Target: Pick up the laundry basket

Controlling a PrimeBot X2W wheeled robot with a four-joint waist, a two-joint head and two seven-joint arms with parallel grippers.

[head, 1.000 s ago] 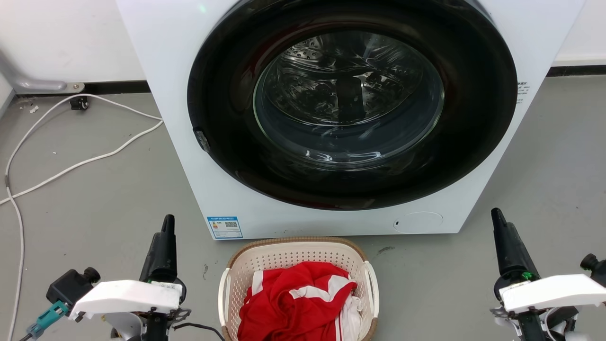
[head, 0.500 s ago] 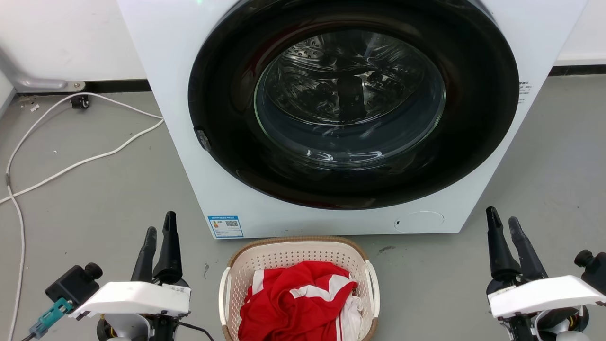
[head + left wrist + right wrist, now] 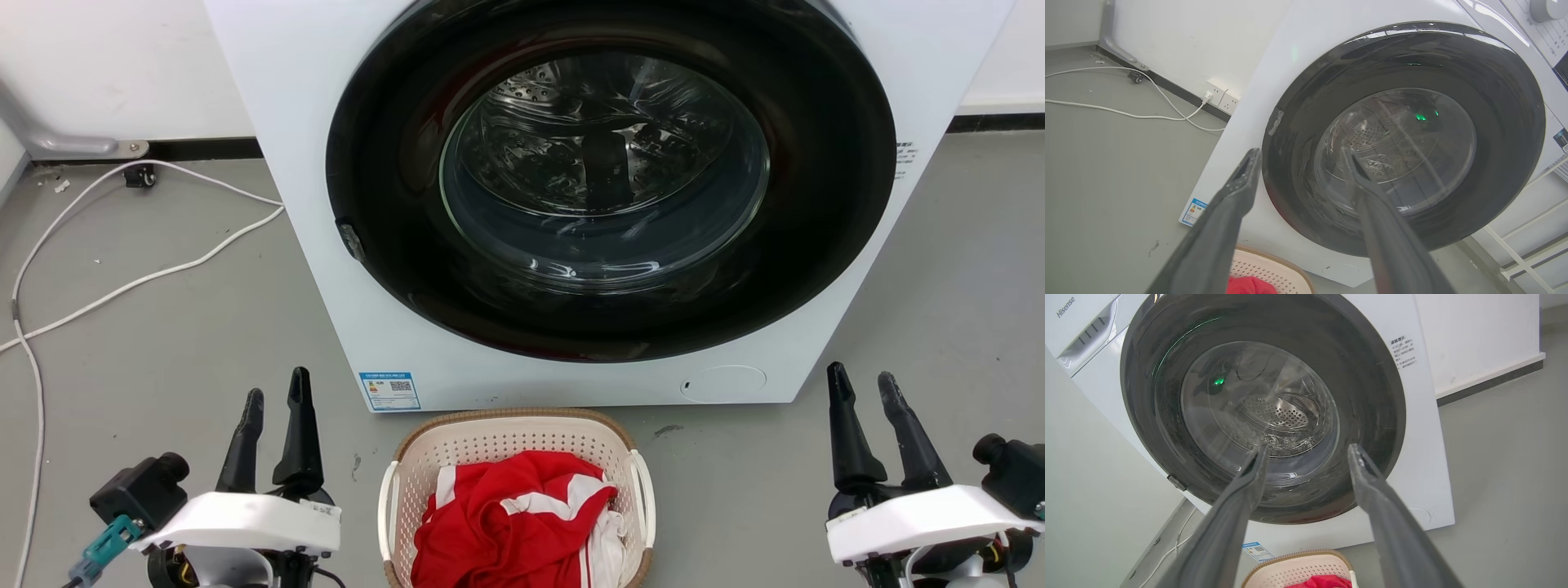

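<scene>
Head view gives us the laundry basket (image 3: 490, 445) on the grey floor (image 3: 163, 367), near us and in the middle, just in front of the white washing machine (image 3: 490, 380). A red and white garment (image 3: 506, 523) lies heaped inside it, and its white handles sit on its left and right sides.

Our left gripper (image 3: 277, 384) hovers to the left of the basket, well apart from it, with its two dark fingers spread and nothing between them. Our right gripper (image 3: 860, 373) hovers further off to the right, also spread and empty. Both point away from us, toward the machine.

The machine's round dark door (image 3: 604, 180) shows the drum through its glass. A blue label (image 3: 389, 391) sits at the machine's lower left corner, and a white cable (image 3: 122, 286) trails over the floor at the far left.

In each wrist view we see parted fingers framing the door, with the basket's far rim low between them.
</scene>
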